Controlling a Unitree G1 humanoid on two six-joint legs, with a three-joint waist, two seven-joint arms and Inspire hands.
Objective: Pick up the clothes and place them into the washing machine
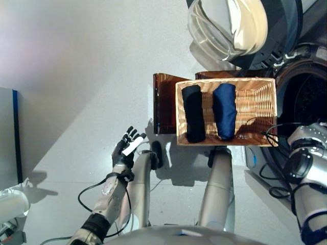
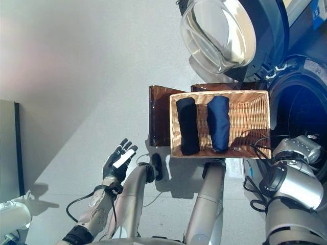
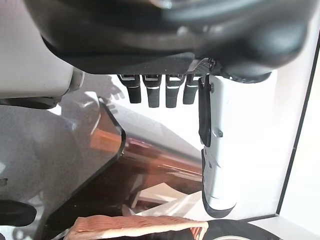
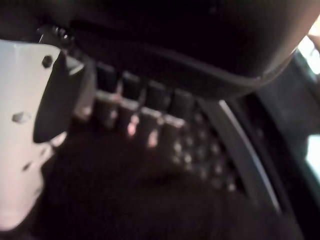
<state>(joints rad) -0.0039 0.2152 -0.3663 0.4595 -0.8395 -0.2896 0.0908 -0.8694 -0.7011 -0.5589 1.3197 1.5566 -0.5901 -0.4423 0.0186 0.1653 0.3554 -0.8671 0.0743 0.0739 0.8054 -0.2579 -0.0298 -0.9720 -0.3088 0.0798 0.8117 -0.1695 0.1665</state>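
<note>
Now two rolled clothes (image 1: 209, 113) lie in basket (image 1: 258, 102); right robot hand (image 4: 140, 110) inside washer drum (image 2: 301, 109), fingers just starting to open; left robot hand (image 1: 126, 147) spread, idle. Next: withdraw, grab another roll.

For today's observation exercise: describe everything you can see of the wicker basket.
The wicker basket is rectangular, woven of light tan cane, open-topped with low walls. It sits on a brown stand in front of the washing machine. Inside lie two rolled garments side by side, a black one and a navy one; its right part is bare. Neither hand touches it.
</note>
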